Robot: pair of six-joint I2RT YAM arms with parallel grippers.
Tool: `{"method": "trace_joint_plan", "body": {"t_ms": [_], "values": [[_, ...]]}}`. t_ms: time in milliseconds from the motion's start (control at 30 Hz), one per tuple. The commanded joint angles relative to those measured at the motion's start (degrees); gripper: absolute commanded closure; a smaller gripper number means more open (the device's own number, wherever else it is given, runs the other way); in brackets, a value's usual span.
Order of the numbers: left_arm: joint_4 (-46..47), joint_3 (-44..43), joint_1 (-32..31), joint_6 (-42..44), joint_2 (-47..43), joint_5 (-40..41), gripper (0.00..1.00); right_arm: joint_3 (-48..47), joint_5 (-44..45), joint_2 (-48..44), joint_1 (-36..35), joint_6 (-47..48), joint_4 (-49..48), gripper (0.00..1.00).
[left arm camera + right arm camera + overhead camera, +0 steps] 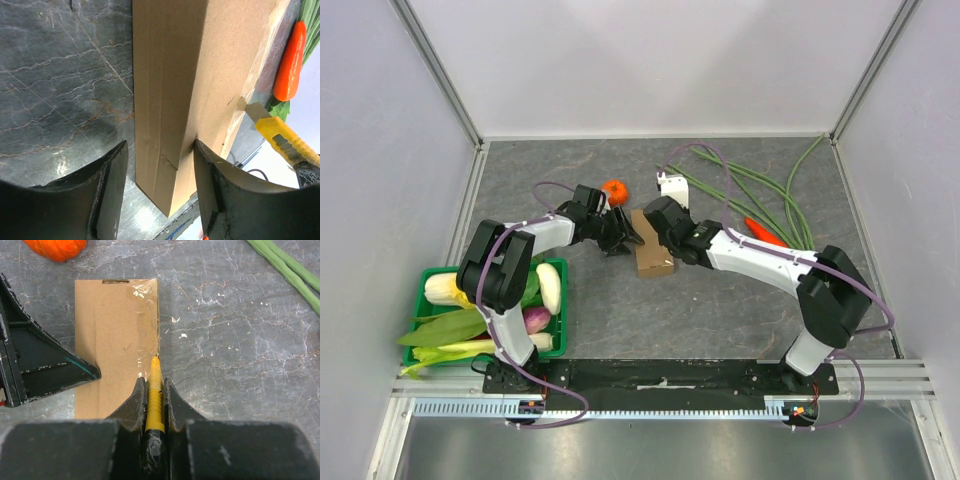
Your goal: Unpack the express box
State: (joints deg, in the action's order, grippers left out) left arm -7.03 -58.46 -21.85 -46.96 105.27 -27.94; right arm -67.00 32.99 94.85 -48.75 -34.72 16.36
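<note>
Closest to us in the right wrist view, our right hand [155, 382] is clamped tight on a yellow knife [155, 372], whose body runs up between the two fingers at the bottom centre of the frame. The knife tip sits at the right edge of the box [112, 335], where clear tape [142, 315] wrinkles over the cardboard. The box lies flat on the grey tabletop [225, 340], top face closed, filling the centre left of that frame.

One dark finger of our left hand [50, 370] reaches in from the left edge and overlaps the box's left side. In the left wrist view its fingers stand apart, one on each side of the near corner of the box. The right finger is against the cardboard and the left one is clear of it, so this hand has no grip on anything.

In the top view the box is at the centre of the frame, between the two hands. An orange fruit [615, 190] lies just above the left hand. Long beans [760, 190] and a red vegetable [763, 232] lie at upper right, and a green crate [423, 290] of greens is at lower left.
</note>
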Motion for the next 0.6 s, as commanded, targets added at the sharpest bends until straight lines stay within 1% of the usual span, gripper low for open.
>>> {"method": "trace_joint_plan", "body": {"t_ms": [0, 233, 367, 400, 500, 567], "values": [[-1.5, 2.3, -0.7, 0.6, 1.1, 2.9, 0.39, -2.3, -4.1, 5.1, 0.2, 1.8, 2.2, 1.0], [1.8, 1.9, -0.6, -0.3, 1.3, 1.4, 0.35, -3.4, -6.4, 6.6, 0.2, 4.1, 1.9, 1.0], [6.7, 2.3, -0.7, -2.0, 1.3, -0.4, 0.33, -1.4, -6.9, 6.8, 0.2, 5.1, 1.7, 1.0], [9.5, 2.4, -0.5, -2.3, 1.2, -1.5, 0.33, -0.6, -6.8, 6.8, 0.1, 5.4, 1.7, 1.0], [14.0, 3.4, -0.5, -3.5, 0.6, -2.8, 0.32, 0.4, -6.9, 6.2, 0.2, 5.9, 1.7, 1.0], [14.8, 3.8, -0.5, -4.0, 0.5, -2.8, 0.32, 0.4, -7.1, 6.0, 0.2, 6.5, 1.7, 1.0]]}}
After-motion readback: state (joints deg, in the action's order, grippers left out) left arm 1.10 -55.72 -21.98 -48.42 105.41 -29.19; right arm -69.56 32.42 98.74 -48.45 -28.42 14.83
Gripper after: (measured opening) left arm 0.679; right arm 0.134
